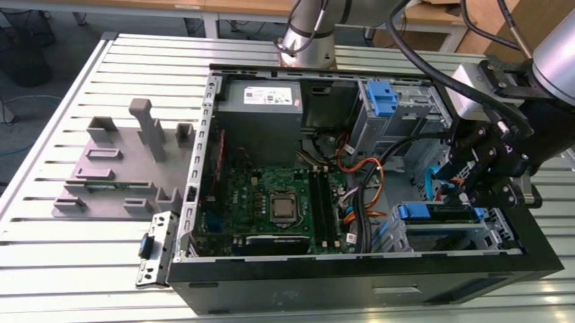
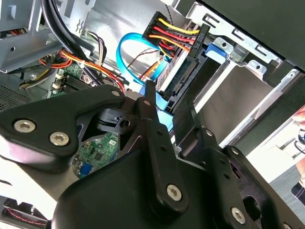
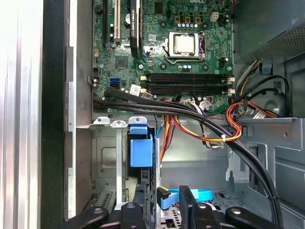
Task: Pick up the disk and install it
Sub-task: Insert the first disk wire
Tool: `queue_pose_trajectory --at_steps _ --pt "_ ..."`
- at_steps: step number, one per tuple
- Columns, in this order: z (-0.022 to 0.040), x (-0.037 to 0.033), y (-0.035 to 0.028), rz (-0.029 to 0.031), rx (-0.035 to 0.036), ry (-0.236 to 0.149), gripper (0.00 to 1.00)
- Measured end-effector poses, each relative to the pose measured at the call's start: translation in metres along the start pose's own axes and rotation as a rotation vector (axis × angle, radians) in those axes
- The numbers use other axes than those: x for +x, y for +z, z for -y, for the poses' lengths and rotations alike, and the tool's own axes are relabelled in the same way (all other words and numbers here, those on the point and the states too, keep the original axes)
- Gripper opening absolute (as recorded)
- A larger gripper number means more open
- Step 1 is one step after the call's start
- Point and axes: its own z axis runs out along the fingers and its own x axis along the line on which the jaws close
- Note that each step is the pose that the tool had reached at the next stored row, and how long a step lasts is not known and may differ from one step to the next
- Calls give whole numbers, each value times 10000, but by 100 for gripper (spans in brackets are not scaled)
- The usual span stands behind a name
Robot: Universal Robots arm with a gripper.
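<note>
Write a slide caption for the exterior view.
Black robot gripper reaching into open black computer case above blue-bracketed silver disk near green motherboard.

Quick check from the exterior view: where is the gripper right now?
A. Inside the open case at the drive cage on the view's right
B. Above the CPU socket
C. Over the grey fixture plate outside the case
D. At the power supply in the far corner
A: the gripper is down inside the computer case, beside the blue-bracketed disk in the drive cage, away from the motherboard.

The arm [image 1: 310,27] is a silver-grey tube with grey joint housings. The gripper [image 2: 164,112] is matt black – linked finger bars fastened by silver screws – with black cables [image 1: 449,74] routed alongside.
</note>
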Motion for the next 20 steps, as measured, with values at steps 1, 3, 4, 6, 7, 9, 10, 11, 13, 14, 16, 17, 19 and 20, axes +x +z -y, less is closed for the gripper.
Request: queue_pose_trajectory --at_steps 1,3,4,6,7,9,10,11,13,14,16,17,19,20 --pt "0 0 0 0 0 0 42" --pt "0 0 1 0 0 0 41" --pt "0 0 1 0 0 0 35" --pt "0 0 1 0 0 0 28" --pt "0 0 2 0 0 0 22" --pt "0 0 2 0 0 0 16" --pt "0 0 2 0 0 0 16" --pt "0 0 2 0 0 0 16" --pt "0 0 3 0 0 0 16" --pt "0 0 3 0 0 0 16" --pt "0 0 7 0 0 0 16" --pt "0 0 8 0 0 -1 16" --pt "1 1 10 -4 0 -13 16" --pt "1 4 13 -3 0 -25 16"
